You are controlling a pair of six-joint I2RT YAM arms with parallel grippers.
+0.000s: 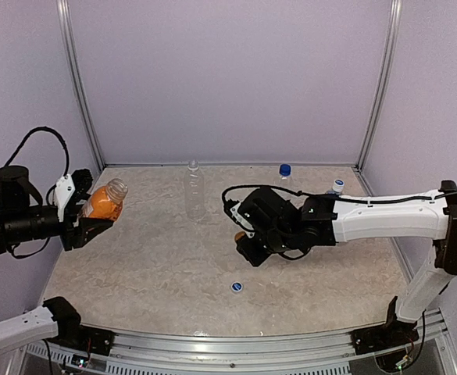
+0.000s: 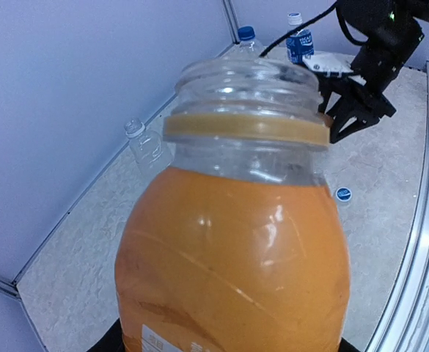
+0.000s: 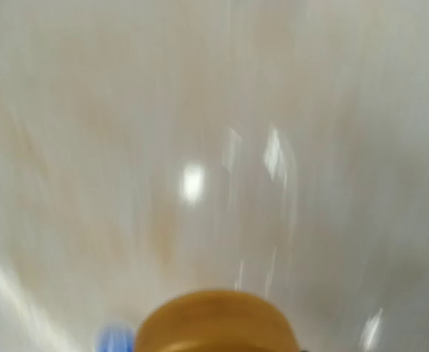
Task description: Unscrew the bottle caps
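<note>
Four plastic bottles in view. Short orange plastic bottle [image 1: 105, 201] is pinched about its lower body by my left pincer [image 1: 91, 211], held up off the marbled beige table top [image 1: 158, 258] at the left edge, neck tilted toward the middle. Its threaded mouth is bare, with only the orange collar ring left below the threads. My right pincer [image 1: 245, 244] hangs low over mid-table, pressed on a round orange cap [image 3: 214, 323], well apart from the bottle. A small blue cap [image 1: 237, 287] lies flat on the table just near of that pincer. Clear unlabelled plastic bottle [image 1: 193, 187] stands upright at the back centre. Tall clear plastic bottle with a dark-blue cap [image 1: 285, 169] and clear plastic bottle with a bright-blue label [image 2: 299, 42], white-capped, stand at the back right, partly hidden behind my right arm.
</note>
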